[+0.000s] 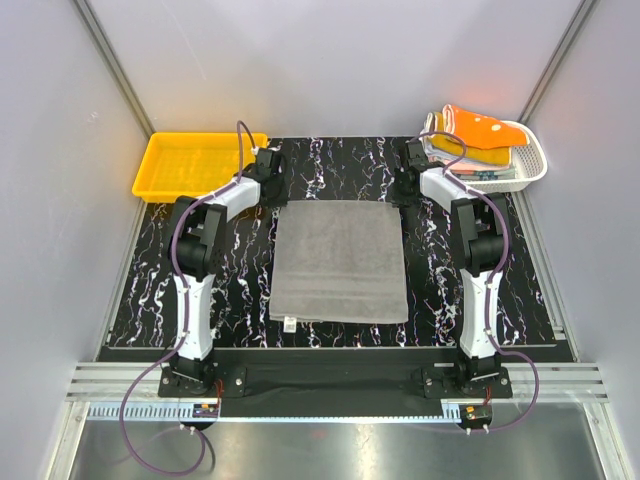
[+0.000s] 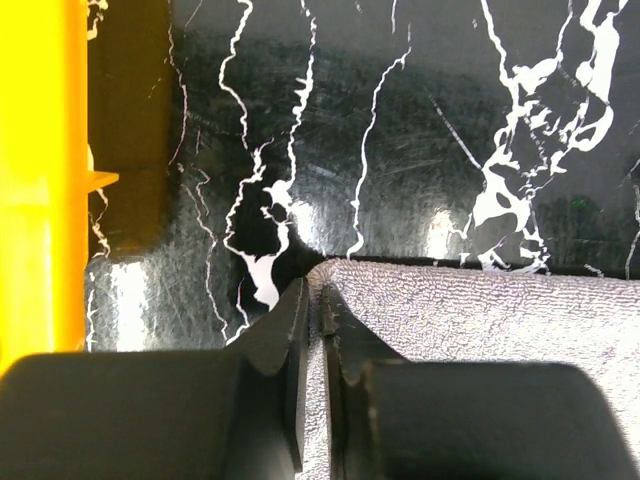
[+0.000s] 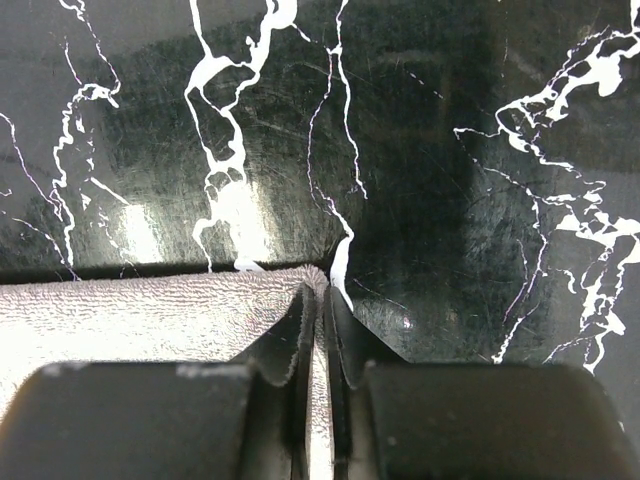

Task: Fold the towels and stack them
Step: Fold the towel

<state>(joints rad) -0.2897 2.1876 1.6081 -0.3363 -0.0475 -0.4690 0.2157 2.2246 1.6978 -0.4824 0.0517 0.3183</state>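
A grey towel (image 1: 340, 262) lies spread flat on the black marbled table, its label at the near left corner. My left gripper (image 1: 268, 190) is shut on the towel's far left corner (image 2: 345, 275). My right gripper (image 1: 406, 188) is shut on the far right corner (image 3: 305, 283). Both corners sit pinched between the jaws, close to the table. More towels (image 1: 472, 135), orange on top with grey and blue under it, are piled in the white basket at the far right.
A yellow tray (image 1: 190, 162) stands at the far left corner, close to my left gripper; its wall shows in the left wrist view (image 2: 40, 180). The white lattice basket (image 1: 530, 165) stands at the far right corner. Grey walls enclose the table.
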